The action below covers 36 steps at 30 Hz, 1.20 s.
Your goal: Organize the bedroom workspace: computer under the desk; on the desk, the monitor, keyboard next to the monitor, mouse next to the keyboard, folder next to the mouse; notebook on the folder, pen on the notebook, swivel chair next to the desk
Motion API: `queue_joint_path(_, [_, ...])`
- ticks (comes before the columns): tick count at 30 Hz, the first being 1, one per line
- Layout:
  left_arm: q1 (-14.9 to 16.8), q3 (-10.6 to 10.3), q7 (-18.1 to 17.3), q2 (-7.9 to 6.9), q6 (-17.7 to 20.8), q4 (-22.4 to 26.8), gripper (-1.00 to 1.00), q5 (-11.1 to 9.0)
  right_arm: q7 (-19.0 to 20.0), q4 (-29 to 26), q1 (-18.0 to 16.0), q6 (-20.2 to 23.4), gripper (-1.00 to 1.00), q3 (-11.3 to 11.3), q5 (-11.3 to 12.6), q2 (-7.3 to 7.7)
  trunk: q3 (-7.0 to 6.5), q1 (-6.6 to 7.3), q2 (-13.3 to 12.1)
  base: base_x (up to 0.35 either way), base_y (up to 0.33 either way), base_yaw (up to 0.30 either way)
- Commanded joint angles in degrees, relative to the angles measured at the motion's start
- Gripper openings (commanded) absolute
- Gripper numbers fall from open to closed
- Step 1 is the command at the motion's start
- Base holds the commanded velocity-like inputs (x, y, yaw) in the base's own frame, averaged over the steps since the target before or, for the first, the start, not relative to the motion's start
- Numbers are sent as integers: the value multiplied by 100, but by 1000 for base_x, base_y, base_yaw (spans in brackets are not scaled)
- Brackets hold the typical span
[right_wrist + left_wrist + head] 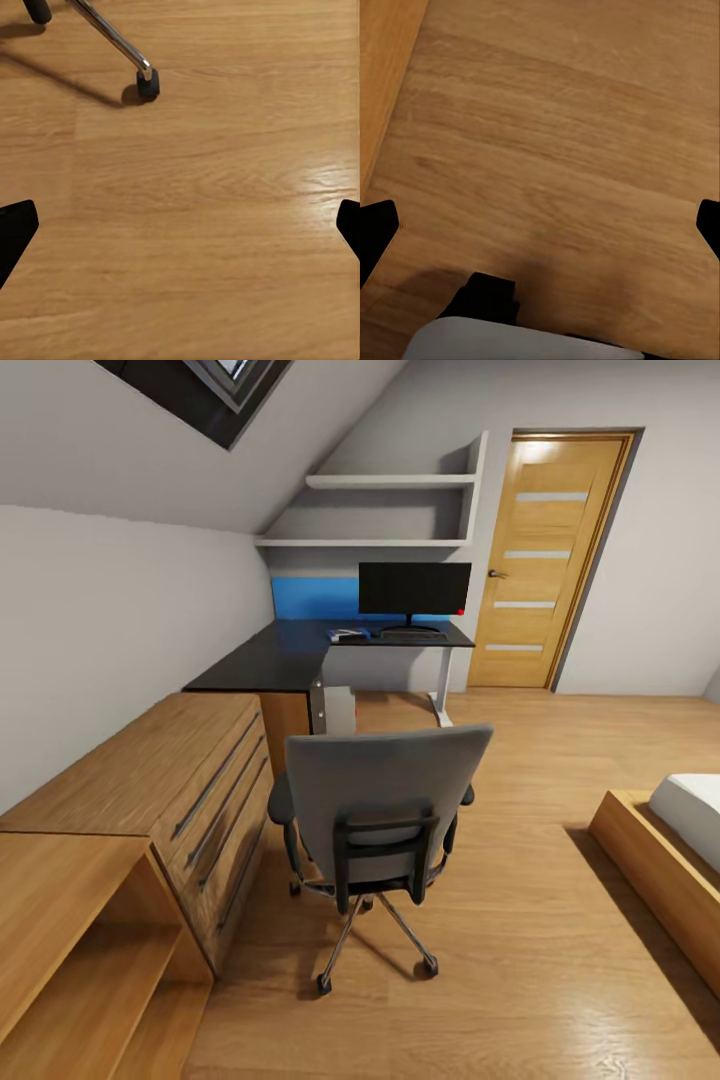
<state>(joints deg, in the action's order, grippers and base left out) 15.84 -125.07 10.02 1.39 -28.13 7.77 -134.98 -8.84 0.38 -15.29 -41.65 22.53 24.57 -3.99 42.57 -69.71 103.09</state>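
From my head cam, going left to right: there's a light-wood dresser (150,780) with long bar handles along the left wall, and past it the black L-shaped desk (265,660) tucked under the sloped ceiling, with its blue back panel behind. Under the desk, near the wood side, I can make out a pale grey box that looks like the computer (340,710). On the desktop there's a bit of blue, the folder (345,632), with something dark on it that I can't make out, and right next to that the keyboard (410,632) sitting just in front of the monitor (414,588). Can't pick out the mouse or pen at this range, way too small.

The chair (385,800) is in the middle of the floor with its grey back to me, well apart from the desk and just beside the dresser. Two white shelves (390,482) hang above the desk, the wooden door (540,560) is right of it, and a bed corner (665,850) pokes in at the far right.

Left gripper (540,225): fingertips sit at both edges of its cam, so spread wide, nothing between them, just wood floor (555,135) below. Right gripper (180,229): same deal, wide and holding nothing, floor underneath, with one silver chair leg and castor (148,84) near it.
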Motion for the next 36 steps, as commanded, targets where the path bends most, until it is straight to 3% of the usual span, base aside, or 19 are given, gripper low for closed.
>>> queue_joint_path(1, [4, -49, 50, 42, 39, -120, 100, -2, -37, -9, -5, -10, 100, 46, 19, 28, 24, -22, 44, 0, 0, 0])
queue_joint_path(8, [-3, -52, 42, 303, 151, -527, 100, -2, -46, -321, -8, 8, 100, 33, 43, 233, 149, -176, 325, 0, 0, 0])
queue_joint_path(10, [-7, -54, 39, 430, 164, -589, 100, -2, -57, -529, -8, 21, 100, 29, 54, 287, 185, -220, 405, 0, 0, 0])
queue_joint_path(11, [-4, -60, 37, 581, 174, -621, 100, -2, -64, -729, -10, 21, 100, 26, 55, 313, 203, -242, 445, 0, 0, 0])
queue_joint_path(16, [171, -65, 41, 769, 190, -645, 100, -2, -71, -1149, -31, 40, 100, 24, 50, 359, 293, -351, 646, 0, 0, 0])
queue_joint_path(23, [741, -66, 48, 849, 419, -653, 100, -2, -73, -1354, -279, 355, 100, 21, 55, 409, 419, -505, 926, 0, 0, 0])
queue_joint_path(30, [1620, -64, 56, 860, 1225, -654, 100, -2, -56, -1403, -1028, 1205, 100, 22, 61, 428, 544, -659, 1207, 0, 0, 0])
queue_joint_path(31, [1787, -63, 58, 860, 1308, -654, 100, -2, -50, -1405, -1183, 1325, 100, 19, 64, 430, 562, -681, 1247, 0, 0, 0])
queue_joint_path(32, [2126, -62, 61, 860, 1402, -654, 100, -2, -36, -1413, -1552, 1490, 100, 18, 71, 418, 580, -703, 1287, 0, 0, 0])
queue_joint_path(36, [2232, -64, 61, 860, 1408, -654, 100, -2, -21, -1421, -1688, 1522, 100, 27, 71, 391, 652, -791, 1448, 0, 0, 0])
